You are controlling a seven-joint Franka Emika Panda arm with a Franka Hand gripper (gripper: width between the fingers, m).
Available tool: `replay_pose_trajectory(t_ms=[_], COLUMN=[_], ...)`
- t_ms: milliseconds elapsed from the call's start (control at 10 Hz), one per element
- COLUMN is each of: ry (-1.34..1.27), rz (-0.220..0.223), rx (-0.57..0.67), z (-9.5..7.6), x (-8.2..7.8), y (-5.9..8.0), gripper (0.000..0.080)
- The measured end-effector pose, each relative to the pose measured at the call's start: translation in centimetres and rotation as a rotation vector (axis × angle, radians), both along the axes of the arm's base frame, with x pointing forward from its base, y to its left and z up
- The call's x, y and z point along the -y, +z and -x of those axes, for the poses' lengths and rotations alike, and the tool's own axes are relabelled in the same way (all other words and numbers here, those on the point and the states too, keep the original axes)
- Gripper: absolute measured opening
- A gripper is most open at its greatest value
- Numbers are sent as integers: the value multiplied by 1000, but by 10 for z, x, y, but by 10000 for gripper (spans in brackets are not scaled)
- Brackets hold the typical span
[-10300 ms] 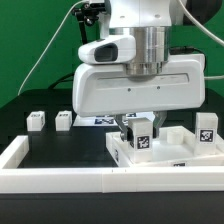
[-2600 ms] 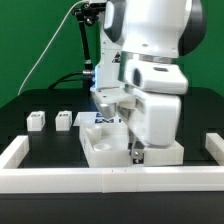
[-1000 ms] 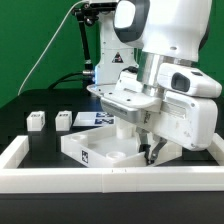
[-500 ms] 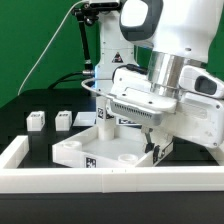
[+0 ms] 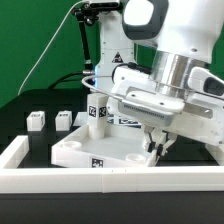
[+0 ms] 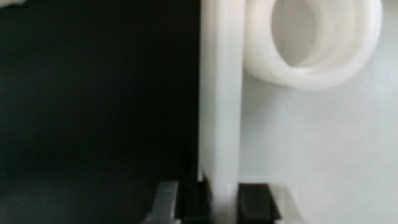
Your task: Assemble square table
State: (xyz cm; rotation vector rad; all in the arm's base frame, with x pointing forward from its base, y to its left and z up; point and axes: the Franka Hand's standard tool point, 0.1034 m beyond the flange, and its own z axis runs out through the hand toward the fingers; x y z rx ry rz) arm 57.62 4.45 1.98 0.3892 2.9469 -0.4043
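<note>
The white square tabletop (image 5: 95, 158) lies on the black worktop near the front wall, turned at an angle. One tagged white leg (image 5: 97, 115) stands upright at its far corner. My gripper (image 5: 152, 148) is shut on the tabletop's raised rim at the exterior view's right side. In the wrist view the thin white rim (image 6: 219, 110) runs between my two dark fingers (image 6: 173, 203), with a round screw socket (image 6: 317, 45) beside it. Two loose tagged legs (image 5: 36, 121) (image 5: 64, 120) lie at the exterior view's left.
A low white wall (image 5: 60, 183) edges the worktop at the front and at the exterior view's left (image 5: 14, 151). The marker board (image 5: 127, 121) lies behind the tabletop, mostly hidden by my arm. A black stand with cables (image 5: 85, 40) rises at the back.
With the rim held in my gripper, the tabletop has turned and slid toward the exterior view's left. The upright leg on it has swung round to the far corner. The two loose legs have not moved.
</note>
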Motion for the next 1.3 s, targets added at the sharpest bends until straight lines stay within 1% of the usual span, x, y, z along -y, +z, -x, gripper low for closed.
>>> replay_pose_trajectory(t_ms=[100,200,300,400,500,700,800,1100,1300], ry=[5,29,27,37,74,145,207,371,385], rz=[-8,-63,-94,-84,-57,-33,-2,20,12], rx=[5,28,45,37,12,-16,-31,-79,-84], z=[-1,0,1,2,6,10,11,11,12], x=[1,7,15,13,2,-18,-28,-22,-17], y=[0,0,0,0,0,1,2,0,0], gripper=[57,57,57,57,57,57,57,57,58])
